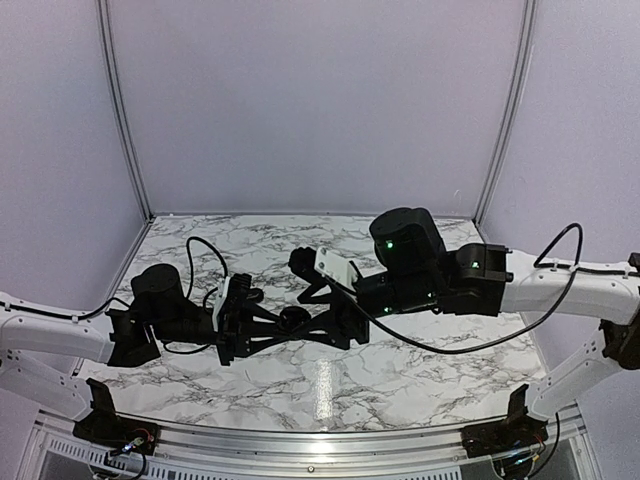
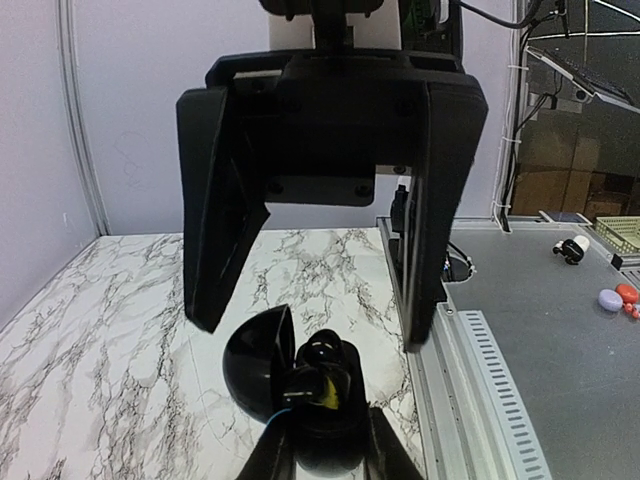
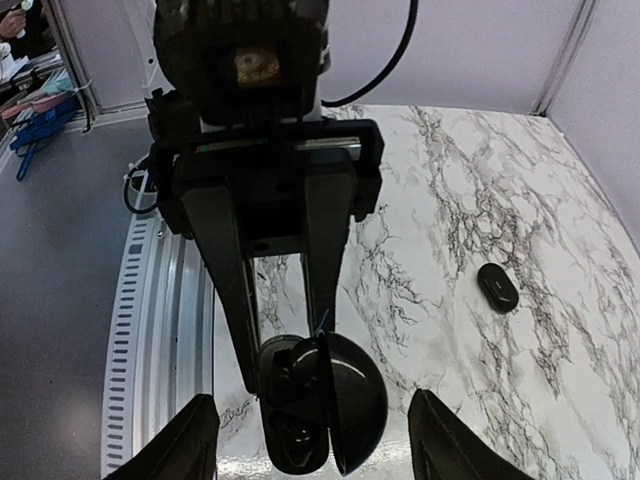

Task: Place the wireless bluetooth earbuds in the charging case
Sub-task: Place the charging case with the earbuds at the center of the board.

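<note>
Left tool (image 2: 328, 452) clamped on open charging case (image 2: 262, 372), low centre of frame; one earbud (image 2: 325, 352) sits inside. Right tool (image 3: 318, 440) spread wide, just beside case. Closed black case lies on worktop (image 3: 450, 180), right of frame.

We're in a robot lab test cell: marble-print tabletop (image 1: 400, 380), plain white panel walls (image 1: 320, 100) on aluminium posts (image 1: 122, 110), slotted aluminium rail (image 1: 320, 440) at the near edge. Outside we see a grey bench (image 2: 540, 330) and cardboard boxes (image 2: 560, 180).
</note>
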Action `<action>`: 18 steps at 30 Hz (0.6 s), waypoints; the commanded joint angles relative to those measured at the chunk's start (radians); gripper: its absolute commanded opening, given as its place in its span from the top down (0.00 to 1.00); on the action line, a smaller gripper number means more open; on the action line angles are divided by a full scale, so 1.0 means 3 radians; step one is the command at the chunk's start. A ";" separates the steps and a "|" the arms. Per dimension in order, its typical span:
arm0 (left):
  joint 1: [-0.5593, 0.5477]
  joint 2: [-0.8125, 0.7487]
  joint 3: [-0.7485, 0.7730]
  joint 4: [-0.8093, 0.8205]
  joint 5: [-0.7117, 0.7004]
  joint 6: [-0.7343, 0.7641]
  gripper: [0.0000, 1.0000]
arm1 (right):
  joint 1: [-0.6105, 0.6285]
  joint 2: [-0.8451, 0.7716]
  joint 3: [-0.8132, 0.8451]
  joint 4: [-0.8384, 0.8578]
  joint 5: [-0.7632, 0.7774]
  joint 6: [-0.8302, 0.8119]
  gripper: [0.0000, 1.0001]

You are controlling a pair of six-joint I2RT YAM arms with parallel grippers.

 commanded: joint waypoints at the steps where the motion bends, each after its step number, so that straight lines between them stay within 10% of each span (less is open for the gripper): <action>1: -0.0021 -0.0055 0.0055 0.0094 0.0103 0.0061 1.00 | -0.0020 0.0096 0.0156 -0.0071 -0.0336 -0.0010 0.33; 18: 0.0055 -0.0055 0.0091 0.0094 -0.0284 -0.0224 1.00 | 0.0056 0.0135 0.0188 -0.0213 -0.0531 -0.0235 0.51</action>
